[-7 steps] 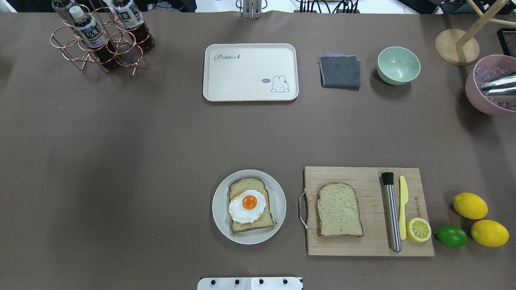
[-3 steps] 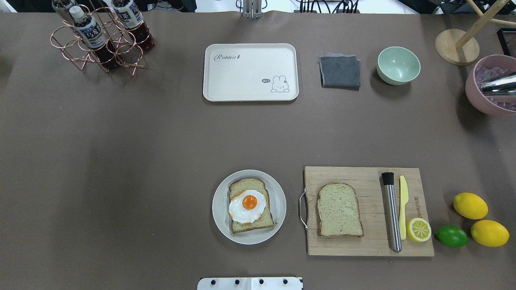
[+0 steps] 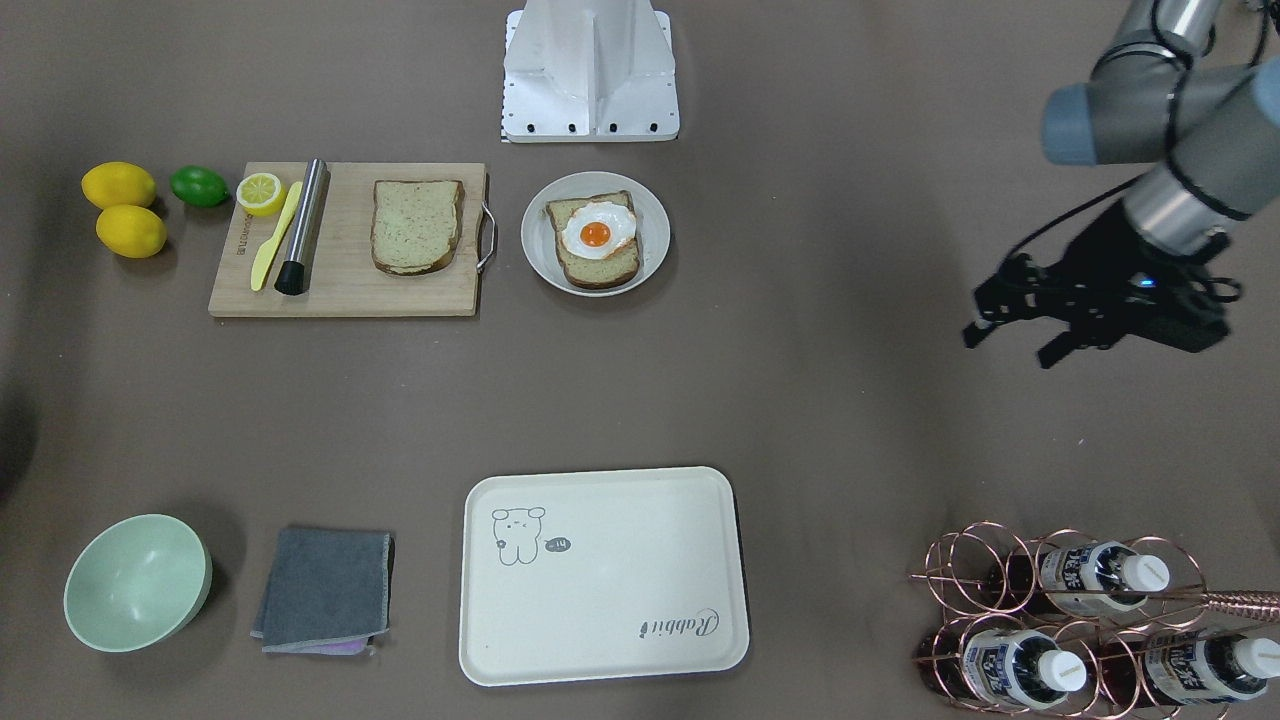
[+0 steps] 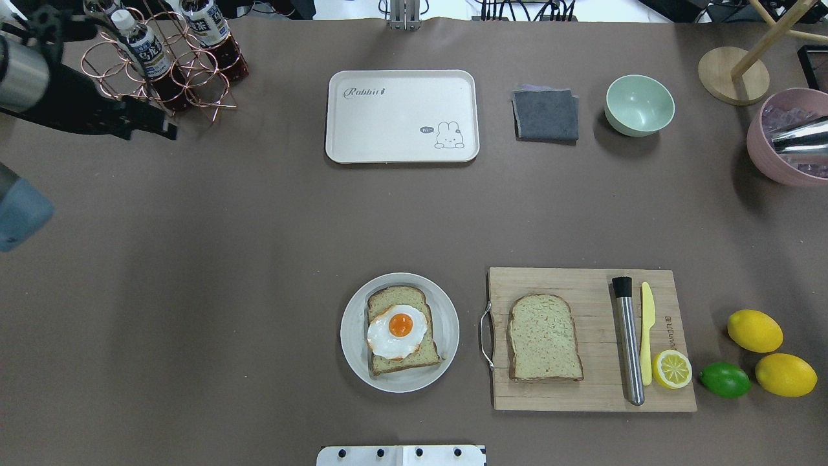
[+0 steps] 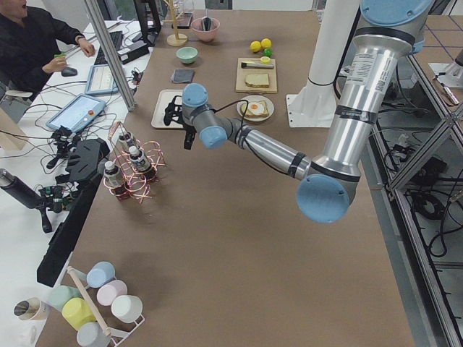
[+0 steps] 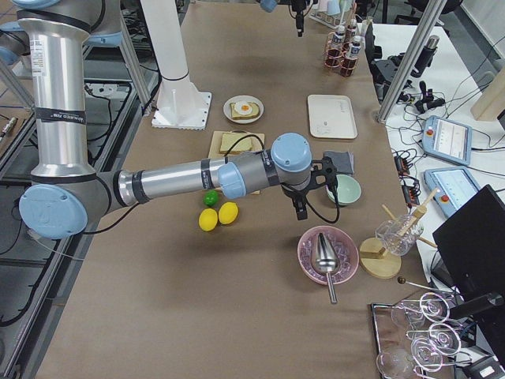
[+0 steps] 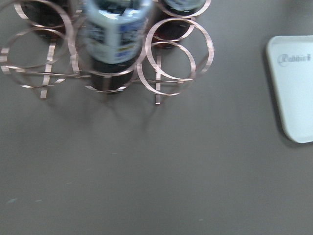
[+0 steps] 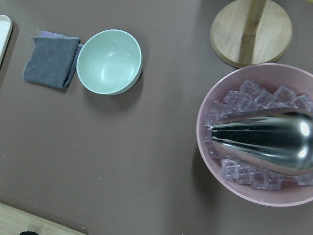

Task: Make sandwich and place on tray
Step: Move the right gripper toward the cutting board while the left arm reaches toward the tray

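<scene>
The sandwich is in two parts. One bread slice (image 4: 388, 298) topped with the fried egg (image 4: 398, 330) lies on a round grey plate (image 4: 352, 336). The other slice (image 4: 543, 336) lies on the wooden cutting board (image 4: 582, 285). The cream tray (image 4: 401, 116) stands bare at the table's far middle. It also shows in the front view (image 3: 600, 575). My left gripper (image 4: 162, 120) is open and empty at the far left, beside the bottle rack and well away from the bread. It also shows in the front view (image 3: 1008, 350). My right gripper (image 6: 316, 193) shows only in the exterior right view, open and empty.
A copper bottle rack (image 4: 162, 65) stands far left. A grey cloth (image 4: 545, 114), green bowl (image 4: 639, 105) and pink ice bowl with scoop (image 4: 786, 139) are far right. A muddler (image 4: 629, 343), yellow knife (image 4: 647, 330) and lemon half (image 4: 671, 369) lie on the board, with lemons (image 4: 753, 330) and a lime (image 4: 724, 379) beside it.
My left arm has come into the overhead view at the far left, by the bottle rack. The bread, egg, plate and tray have not moved.
</scene>
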### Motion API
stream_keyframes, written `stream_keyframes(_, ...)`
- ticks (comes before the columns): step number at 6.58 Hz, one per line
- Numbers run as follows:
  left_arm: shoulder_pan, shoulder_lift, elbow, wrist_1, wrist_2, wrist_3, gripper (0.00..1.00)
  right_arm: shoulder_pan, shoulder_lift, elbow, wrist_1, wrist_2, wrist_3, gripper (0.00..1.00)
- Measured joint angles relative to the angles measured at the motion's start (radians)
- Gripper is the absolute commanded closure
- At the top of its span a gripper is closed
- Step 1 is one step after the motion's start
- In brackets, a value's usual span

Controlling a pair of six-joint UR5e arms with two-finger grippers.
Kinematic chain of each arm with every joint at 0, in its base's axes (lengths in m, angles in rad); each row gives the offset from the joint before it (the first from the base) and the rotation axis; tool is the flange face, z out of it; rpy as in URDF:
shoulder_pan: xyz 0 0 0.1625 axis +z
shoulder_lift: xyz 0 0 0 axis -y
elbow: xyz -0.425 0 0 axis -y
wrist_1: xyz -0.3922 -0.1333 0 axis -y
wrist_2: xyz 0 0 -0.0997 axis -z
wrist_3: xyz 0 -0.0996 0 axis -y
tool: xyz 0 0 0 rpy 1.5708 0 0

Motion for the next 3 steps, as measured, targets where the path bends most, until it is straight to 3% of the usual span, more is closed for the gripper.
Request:
stream_keyframes(2,0.124,-0.048,-0.067,-0.034,0.062,-0.121,0.02,-0.114,-0.005,0.001,0.115,-0.015,0.200,0.00)
stream_keyframes(3,0.151,-0.050,-0.096,-0.037,0.093,-0.169,0.02,-0.216,-0.004,0.000,0.238,-0.082,0.344,0.01)
